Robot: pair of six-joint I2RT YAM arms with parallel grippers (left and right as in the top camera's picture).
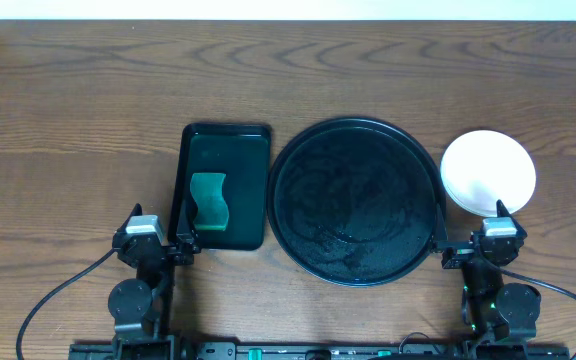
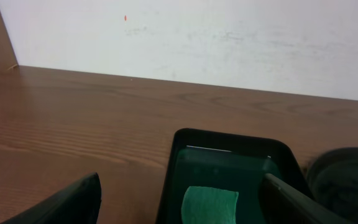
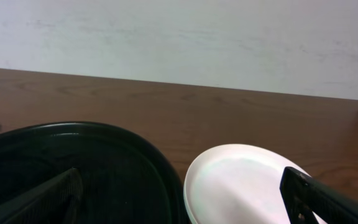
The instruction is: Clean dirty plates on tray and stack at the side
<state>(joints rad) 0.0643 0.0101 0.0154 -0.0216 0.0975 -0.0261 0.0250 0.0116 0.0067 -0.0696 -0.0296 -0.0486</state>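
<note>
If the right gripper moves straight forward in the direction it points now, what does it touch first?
I can't tell whether the right gripper would touch anything. The white plate is ahead of its open jaws, beside the black tray, but height is unclear, so it might pass above.

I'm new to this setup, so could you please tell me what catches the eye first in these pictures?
The large round black tray dominates the middle of the overhead view, glossy and with no plates on it. Close beside it on the right sits a bright white plate. On the left, a smaller rectangular black tray holds a green sponge.
</note>
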